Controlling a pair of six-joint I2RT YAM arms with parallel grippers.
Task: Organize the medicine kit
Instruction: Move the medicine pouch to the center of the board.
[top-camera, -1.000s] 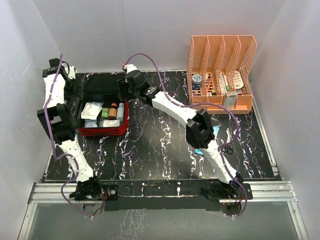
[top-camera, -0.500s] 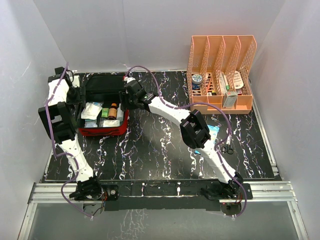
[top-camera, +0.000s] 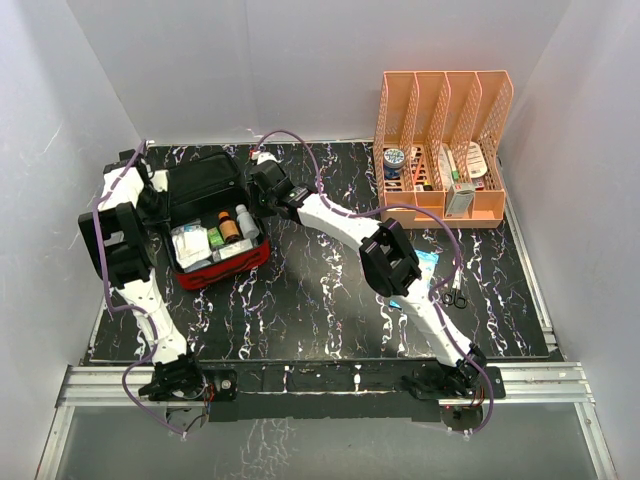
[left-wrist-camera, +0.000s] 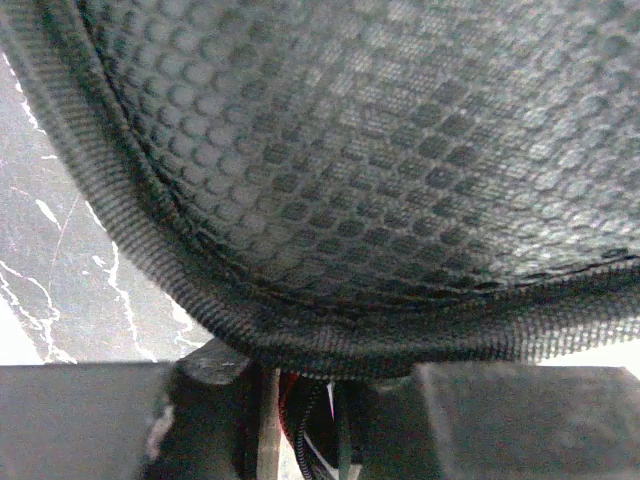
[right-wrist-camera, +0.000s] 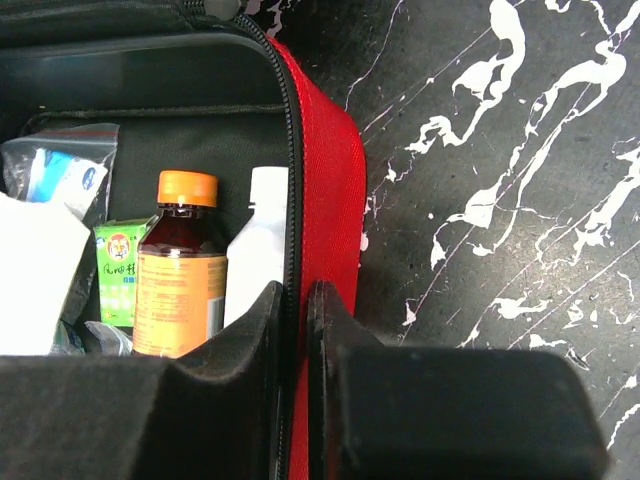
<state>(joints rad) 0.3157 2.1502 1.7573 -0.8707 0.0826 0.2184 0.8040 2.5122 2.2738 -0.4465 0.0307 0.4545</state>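
Right gripper: jaws pressed nearly together, pinching the zip rim of the medicine kit's red side wall.
Left gripper: edge of the kit's black mesh lid lies between the fingers; clamped or not, cannot tell.
Kit: open, far-left on the marbled table, skewed.
Inside by the rim: brown bottle with orange cap, white bottle, green box, their lower parts cut off by the fingers.
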